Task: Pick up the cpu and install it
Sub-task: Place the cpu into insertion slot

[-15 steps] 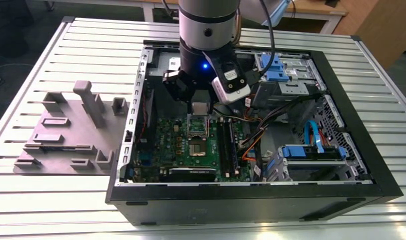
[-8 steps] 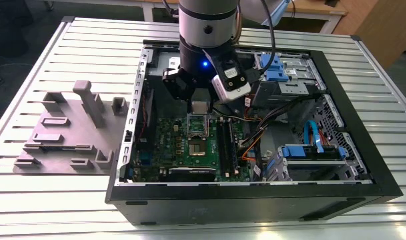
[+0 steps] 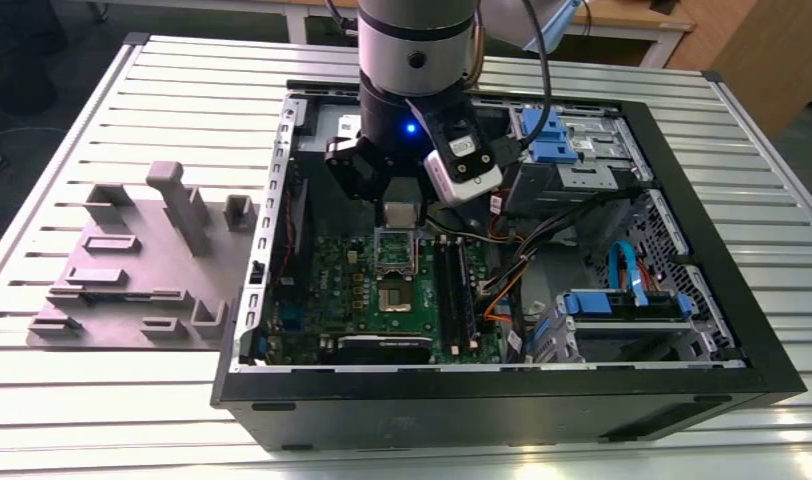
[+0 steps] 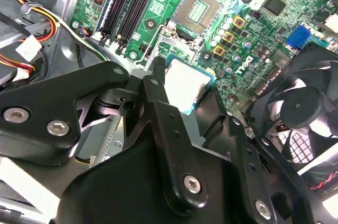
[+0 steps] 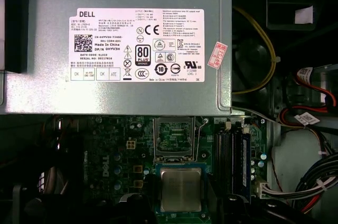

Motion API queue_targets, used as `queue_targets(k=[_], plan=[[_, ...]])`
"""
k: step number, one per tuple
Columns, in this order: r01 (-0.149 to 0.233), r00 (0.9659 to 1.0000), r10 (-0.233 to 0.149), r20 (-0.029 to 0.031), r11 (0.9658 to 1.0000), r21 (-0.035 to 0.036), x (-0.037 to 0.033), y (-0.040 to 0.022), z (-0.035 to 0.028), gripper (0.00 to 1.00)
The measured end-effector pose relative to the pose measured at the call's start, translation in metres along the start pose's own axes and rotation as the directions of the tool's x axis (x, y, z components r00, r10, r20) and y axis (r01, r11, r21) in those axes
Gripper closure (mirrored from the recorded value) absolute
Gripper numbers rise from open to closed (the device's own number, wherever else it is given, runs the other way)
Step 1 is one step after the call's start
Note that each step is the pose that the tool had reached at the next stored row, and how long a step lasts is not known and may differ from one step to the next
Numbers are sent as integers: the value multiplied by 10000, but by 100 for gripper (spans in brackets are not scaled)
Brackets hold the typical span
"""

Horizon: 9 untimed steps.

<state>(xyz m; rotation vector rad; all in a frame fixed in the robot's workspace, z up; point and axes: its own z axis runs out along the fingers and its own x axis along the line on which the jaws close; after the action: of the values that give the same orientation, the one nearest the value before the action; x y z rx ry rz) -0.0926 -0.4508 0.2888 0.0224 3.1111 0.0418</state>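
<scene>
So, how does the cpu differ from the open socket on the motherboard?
The cpu has a plain silvery top; the socket shows fine contacts inside a metal frame. The end effector holds the cpu; the socket is fixed on the motherboard. Both are square and lie flat.

Bears on a pale metal table (image 3: 99, 410) of long parallel slats two things. Toward the exterior view's left, lies flat a matte grey plastic tray (image 3: 126, 275) with raised blocks. Just beside it, toward the right, rests on its side an open black computer case (image 3: 513, 405), opening upward.
</scene>
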Motion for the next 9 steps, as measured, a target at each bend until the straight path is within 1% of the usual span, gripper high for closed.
queue_targets(k=[2, 4, 5, 9], plan=[[0, 10000, 0, 0, 10000, 11, 0, -1, 8, 53], [4, 10000, -4, 1, 10000, 79, 0, -3, 17, 53], [5, 10000, -5, 2, 9999, 129, 0, -6, 22, 53], [9, 10000, -9, 5, 9996, 290, 1, -21, 48, 53]])
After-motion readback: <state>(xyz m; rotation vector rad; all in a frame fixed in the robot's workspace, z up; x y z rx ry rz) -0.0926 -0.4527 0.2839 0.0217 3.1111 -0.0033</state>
